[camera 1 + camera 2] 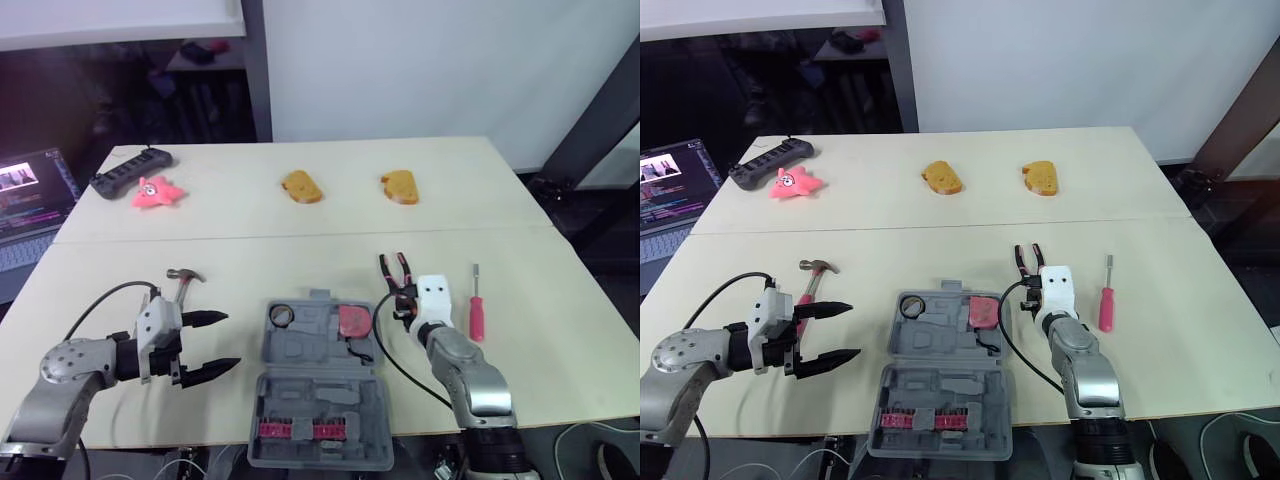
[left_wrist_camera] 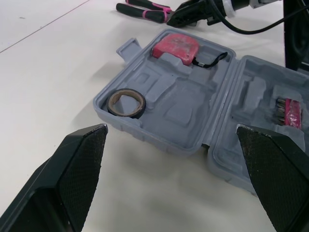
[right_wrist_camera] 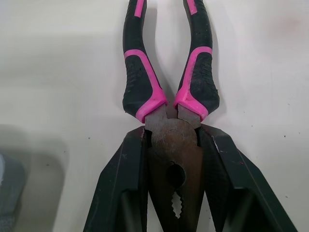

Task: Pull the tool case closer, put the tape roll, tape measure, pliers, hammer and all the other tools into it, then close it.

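Note:
The grey tool case (image 1: 310, 350) lies open at the table's front middle. A tape roll (image 1: 281, 314) and a pink tape measure (image 1: 353, 320) sit in its far half, and pink bits (image 1: 300, 430) in the near half. Just right of the case, black-and-pink pliers (image 3: 169, 87) lie flat on the table, handles pointing away. My right gripper (image 3: 173, 140) is shut on their metal head. My left gripper (image 1: 230, 340) hovers open left of the case, pointing at it. The hammer (image 1: 183, 280) lies on the table beyond it. A pink screwdriver (image 1: 477, 312) lies further right of the pliers.
At the back of the table are a pink starfish toy (image 1: 157, 192), a black power strip (image 1: 130, 170) and two bread-like pieces (image 1: 301, 187) (image 1: 400, 186). A laptop (image 1: 30, 200) stands off the table's left edge. The case's near half reaches the front edge.

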